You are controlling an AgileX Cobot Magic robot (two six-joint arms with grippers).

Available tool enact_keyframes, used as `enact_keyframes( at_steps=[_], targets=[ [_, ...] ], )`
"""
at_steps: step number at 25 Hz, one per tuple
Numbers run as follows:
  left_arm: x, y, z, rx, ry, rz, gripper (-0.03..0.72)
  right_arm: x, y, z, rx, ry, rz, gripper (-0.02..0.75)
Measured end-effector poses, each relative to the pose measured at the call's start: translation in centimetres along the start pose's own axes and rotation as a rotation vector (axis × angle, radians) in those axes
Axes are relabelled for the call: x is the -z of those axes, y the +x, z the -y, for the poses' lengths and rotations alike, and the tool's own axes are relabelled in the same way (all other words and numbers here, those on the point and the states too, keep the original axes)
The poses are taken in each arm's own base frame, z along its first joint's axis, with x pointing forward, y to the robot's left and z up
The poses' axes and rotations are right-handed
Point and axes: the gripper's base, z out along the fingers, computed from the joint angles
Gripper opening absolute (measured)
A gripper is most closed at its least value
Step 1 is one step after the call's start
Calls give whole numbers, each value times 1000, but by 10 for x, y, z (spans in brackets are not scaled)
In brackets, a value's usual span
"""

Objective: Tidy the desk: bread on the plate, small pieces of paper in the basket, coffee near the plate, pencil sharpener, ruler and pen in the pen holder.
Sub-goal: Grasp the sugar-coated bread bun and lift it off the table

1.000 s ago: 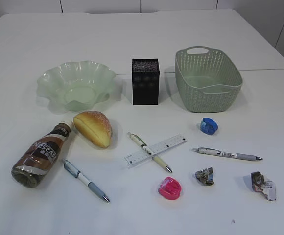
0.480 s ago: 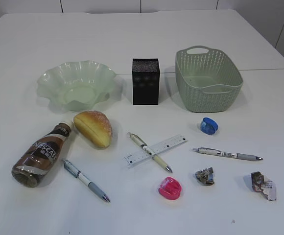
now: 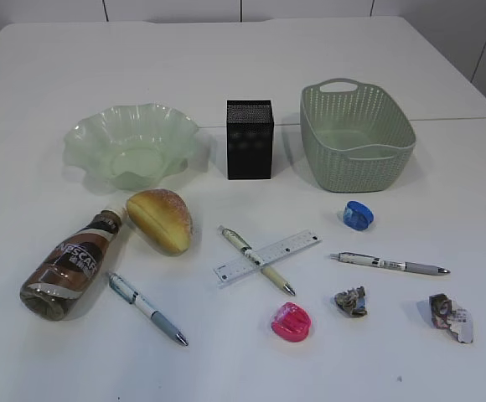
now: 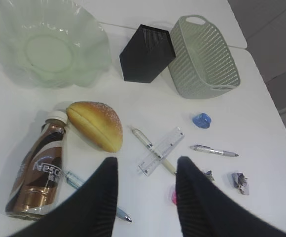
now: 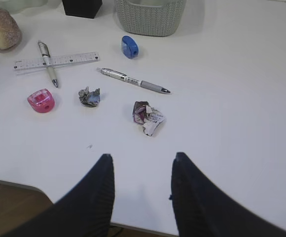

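The bread [image 3: 159, 219] lies in front of the empty green plate [image 3: 88, 134], and the coffee [image 3: 71, 264] lies on its side to the left. The black pen holder [image 3: 250, 139] and the basket [image 3: 359, 153] stand at the back. A ruler [image 3: 289, 247] lies crossed under a pen [image 3: 255, 260]. Two more pens [image 3: 147, 308] [image 3: 390, 265], a blue pencil sharpener [image 3: 359, 214], a pink one [image 3: 291, 322] and two small pieces of paper [image 3: 351, 301] [image 3: 450, 317] are scattered in front. My left gripper [image 4: 147, 163] hovers open high above the desk. The right gripper [image 5: 143, 157] is open over the front edge, near a paper wad [image 5: 147, 116].
The white desk [image 3: 226, 67] stretches far behind the plate and the basket. Its front edge shows in the right wrist view under the fingers [image 5: 96, 192]. Neither arm appears in the exterior view.
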Motion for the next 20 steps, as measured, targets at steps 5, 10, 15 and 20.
enact_keyframes(
  at_steps=[5, 10, 15, 20],
  targets=[
    [-24, -2, -5, 36, 19, -66, 275, 0, 0, 0, 6, -9, 0, 317],
    [-45, -3, -10, 96, 46, -120, 275, 0, 0, 0, 7, -11, 0, 316],
    [-60, -3, -15, 117, 48, -160, 275, 0, 0, 0, 7, -11, 0, 316],
    [-73, -3, -18, 168, 65, -190, 296, 0, 0, 0, 7, -11, 0, 317]
  ],
)
